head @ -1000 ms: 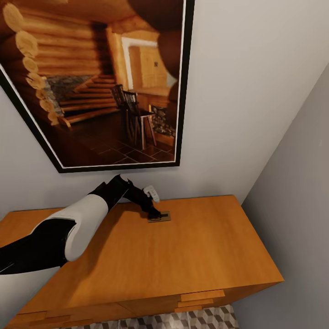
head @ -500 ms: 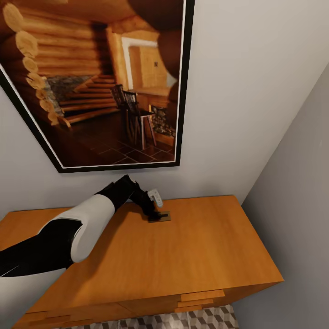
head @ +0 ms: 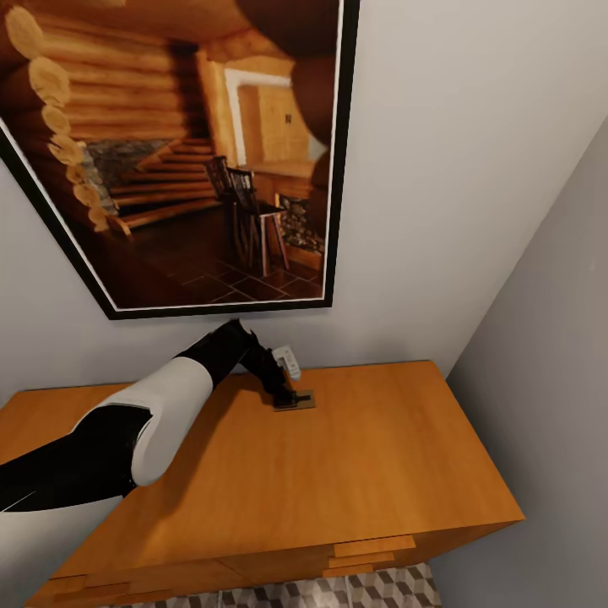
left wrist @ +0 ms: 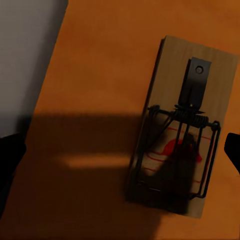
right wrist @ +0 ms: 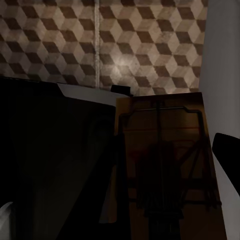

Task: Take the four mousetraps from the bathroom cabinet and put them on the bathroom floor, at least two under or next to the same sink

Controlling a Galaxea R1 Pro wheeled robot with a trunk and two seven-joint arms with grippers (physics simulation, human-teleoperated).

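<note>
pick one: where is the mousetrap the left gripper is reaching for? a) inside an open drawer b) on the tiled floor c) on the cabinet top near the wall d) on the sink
c: the mousetrap lies flat on the smooth top of the cabinet, close to the back wall under the framed picture, with the left gripper right at it.

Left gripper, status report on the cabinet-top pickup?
Left gripper open over mousetrap on cabinet. Right gripper shut on second mousetrap. Nothing in the way.
</note>
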